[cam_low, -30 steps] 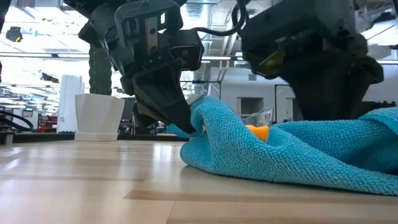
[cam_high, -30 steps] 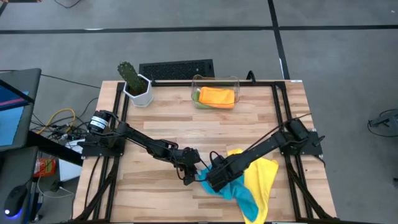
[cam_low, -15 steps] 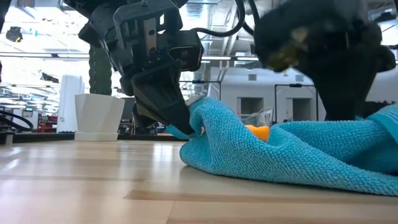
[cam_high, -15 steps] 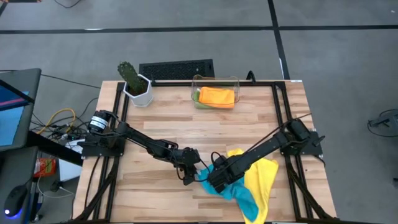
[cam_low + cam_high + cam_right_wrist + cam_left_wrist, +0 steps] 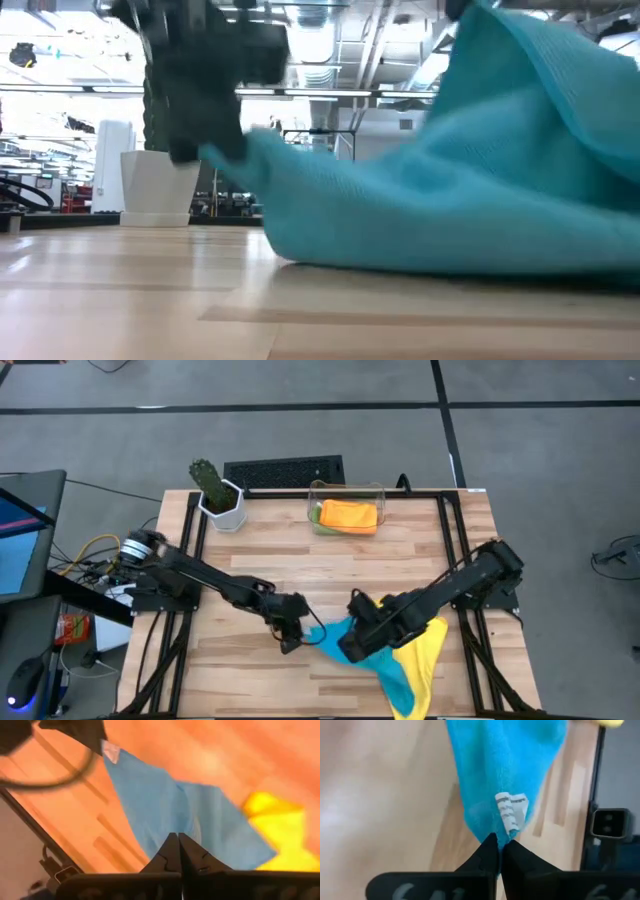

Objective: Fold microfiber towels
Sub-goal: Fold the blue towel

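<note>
Centrally, both arms reach over the table [image 5: 400,555] — left gripper [image 5: 296,637] and right gripper [image 5: 352,645] each pinching the blue towel [image 5: 335,633] between them.

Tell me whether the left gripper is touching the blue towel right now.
Touching. In the left wrist view, the left gripper has its fingers shut on a corner of the blue towel, just below its white tag.
</note>
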